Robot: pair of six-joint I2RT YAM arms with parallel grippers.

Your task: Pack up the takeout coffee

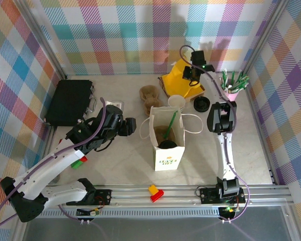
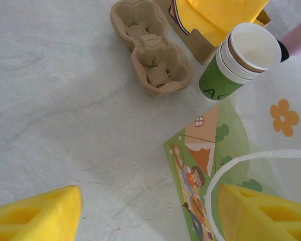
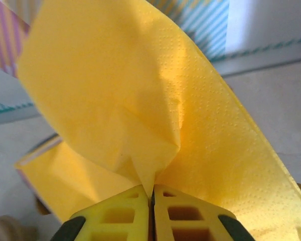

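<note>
Yellow napkin (image 3: 140, 100) is pinched in the clenched right claw (image 3: 153, 193), at one o'clock from the paper bag (image 1: 166, 159), probably to join the takeout coffee (image 1: 166, 144) standing lidded inside. Left claw (image 1: 127, 126) hovers released at nine o'clock, perhaps to steady the bag.

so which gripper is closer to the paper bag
Left. The left gripper sits open just left of the paper bag; the right gripper is farther back, shut on a yellow napkin.
</note>
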